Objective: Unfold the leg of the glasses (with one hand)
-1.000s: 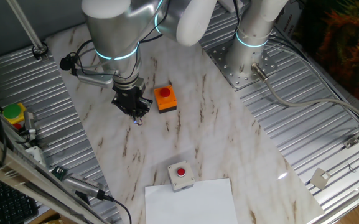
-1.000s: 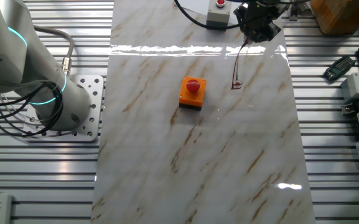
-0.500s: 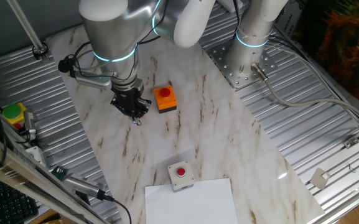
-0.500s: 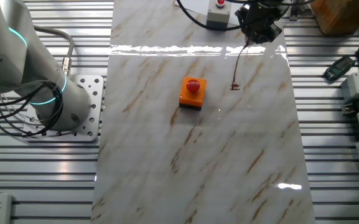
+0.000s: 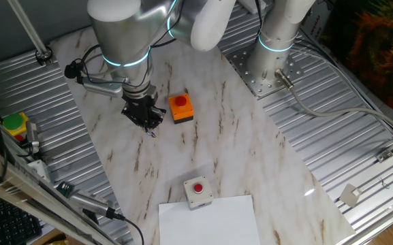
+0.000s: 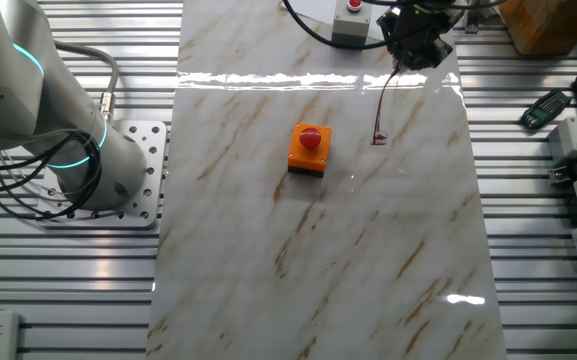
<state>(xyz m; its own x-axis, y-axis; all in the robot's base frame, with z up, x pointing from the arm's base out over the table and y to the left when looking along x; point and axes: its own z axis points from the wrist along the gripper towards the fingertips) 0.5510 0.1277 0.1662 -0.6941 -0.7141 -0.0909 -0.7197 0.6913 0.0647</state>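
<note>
Glasses (image 6: 382, 104): only a thin dark line shows, running from the gripper (image 6: 405, 62) down to a small end near the marble table (image 6: 268, 250), right of the orange box (image 6: 309, 149). Probably one temple arm held by its tip while the frame hangs below, so gravity swings the leg open. Upper end meets the jaws; lenses not discernible. Jaws look pressed together on the glasses' top, though the contact itself is too small to confirm. In the one fixed view the gripper (image 5: 148, 121) hides nearly all of it.

Arm low, jaws pointing down, closed.
</note>
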